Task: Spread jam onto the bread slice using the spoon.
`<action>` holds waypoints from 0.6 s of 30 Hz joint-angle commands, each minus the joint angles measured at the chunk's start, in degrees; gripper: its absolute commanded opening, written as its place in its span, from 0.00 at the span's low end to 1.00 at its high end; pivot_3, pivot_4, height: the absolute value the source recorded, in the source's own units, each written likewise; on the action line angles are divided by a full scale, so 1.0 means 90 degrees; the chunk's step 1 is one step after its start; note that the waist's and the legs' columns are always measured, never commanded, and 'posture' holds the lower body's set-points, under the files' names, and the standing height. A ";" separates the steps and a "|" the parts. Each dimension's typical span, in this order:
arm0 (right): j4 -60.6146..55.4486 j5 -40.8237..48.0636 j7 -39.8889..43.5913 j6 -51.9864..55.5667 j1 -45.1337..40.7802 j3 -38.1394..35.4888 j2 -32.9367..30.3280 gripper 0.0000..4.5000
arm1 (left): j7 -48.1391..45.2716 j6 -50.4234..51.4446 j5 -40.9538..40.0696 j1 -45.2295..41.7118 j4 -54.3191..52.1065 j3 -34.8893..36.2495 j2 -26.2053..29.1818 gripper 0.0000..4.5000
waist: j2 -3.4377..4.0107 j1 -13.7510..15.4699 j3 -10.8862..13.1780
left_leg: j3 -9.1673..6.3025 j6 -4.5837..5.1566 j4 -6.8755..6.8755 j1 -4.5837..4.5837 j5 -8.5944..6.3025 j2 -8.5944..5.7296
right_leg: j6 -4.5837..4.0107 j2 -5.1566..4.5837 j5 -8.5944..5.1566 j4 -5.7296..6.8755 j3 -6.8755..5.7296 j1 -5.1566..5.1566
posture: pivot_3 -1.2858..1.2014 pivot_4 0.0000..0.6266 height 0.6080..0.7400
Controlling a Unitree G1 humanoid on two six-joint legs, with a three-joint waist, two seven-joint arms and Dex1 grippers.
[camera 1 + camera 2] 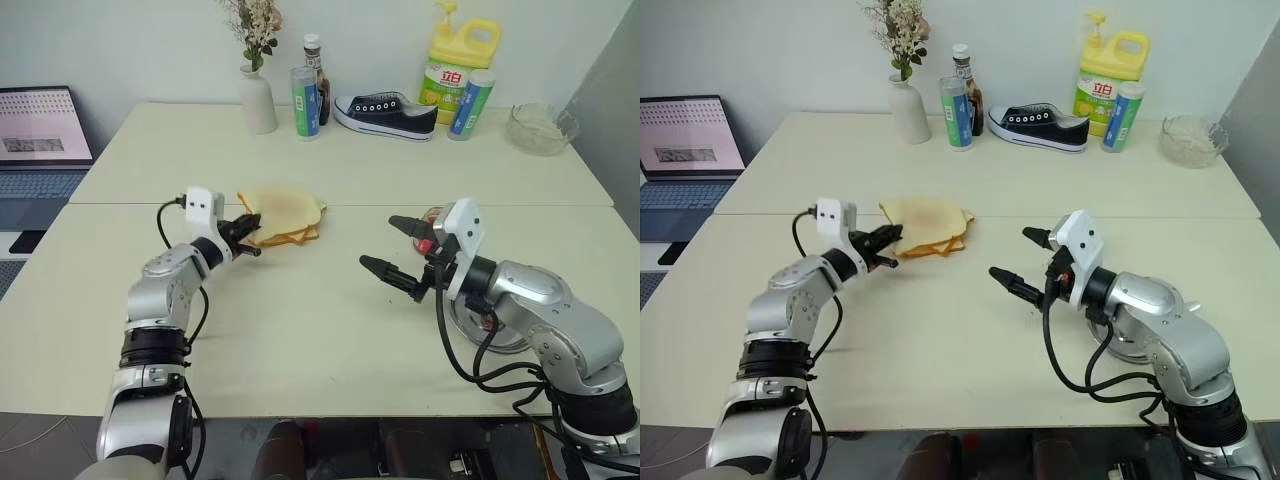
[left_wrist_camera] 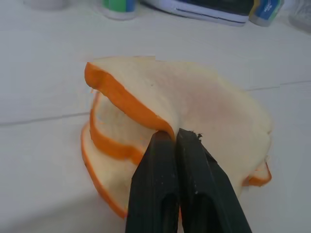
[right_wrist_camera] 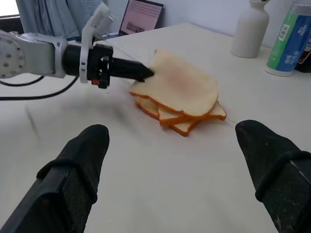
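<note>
A stack of bread lies left of the table's middle. My left gripper [image 1: 250,238] is shut on the near edge of the top bread slice [image 1: 285,207], pale with an orange crust, and that edge is raised off the two slices [image 3: 184,126] beneath. In the left wrist view the fingertips [image 2: 165,141] pinch the crust. My right gripper [image 1: 380,242] hovers open and empty to the right of the stack. Behind it a bit of the jam jar [image 1: 432,213] peeks out. A round steel dish [image 1: 500,335] sits under the right forearm. The spoon is hidden.
Along the table's far edge stand a white vase [image 1: 258,100], two bottles [image 1: 305,100], a black shoe [image 1: 385,113], a yellow detergent jug [image 1: 455,70] and a glass bowl [image 1: 540,127]. A laptop [image 1: 40,140] sits off to the left.
</note>
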 commanded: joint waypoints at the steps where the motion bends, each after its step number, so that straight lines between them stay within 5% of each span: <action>1: -0.0533 0.0448 -0.0026 0.0305 0.0017 -0.0607 -0.0219 1.00 | -0.1044 0.0836 -0.0937 -0.0269 -0.1701 -0.0339 0.0278 0.01 | 0.0000 0.0014 0.0000 | -0.0001 -0.0001 0.0000 -0.0004 0.0001 -0.0001 | 0.0000 -0.0001 0.0000 -0.0001 -0.0002 0.0000 | 0.52 0.24 1.00; 9: -0.1439 0.3370 -0.0366 0.1820 0.0376 -0.2309 -0.1111 1.00 | -0.2176 0.2678 -0.2431 -0.0010 -0.3177 -0.0858 0.0780 0.01 | 0.0000 -0.0034 0.0000 | 0.0000 -0.0003 -0.0005 0.0005 0.0002 0.0002 | 0.0001 0.0002 -0.0001 -0.0001 0.0002 0.0003 | 0.52 0.24 1.00; 13: -0.1543 0.4350 -0.1130 0.1927 0.0545 -0.2478 -0.1155 1.00 | -0.1770 0.2227 -0.1723 0.0771 -0.3098 -0.1457 0.0472 0.01 | 0.0008 -0.0060 -0.0004 | 0.0003 0.0004 -0.0010 0.0034 0.0004 0.0005 | -0.0002 0.0013 0.0001 0.0003 0.0015 0.0022 | 0.52 0.24 1.00; 18: -0.1928 0.4377 -0.1447 0.1816 0.1239 -0.2174 -0.1339 1.00 | -0.1071 0.1238 -0.0426 0.1508 -0.2146 -0.2059 0.0140 0.01 | 0.0005 -0.0013 -0.0003 | -0.0012 0.0005 -0.0006 0.0029 0.0005 0.0004 | -0.0002 0.0013 0.0001 -0.0006 0.0018 0.0033 | 0.52 0.24 1.00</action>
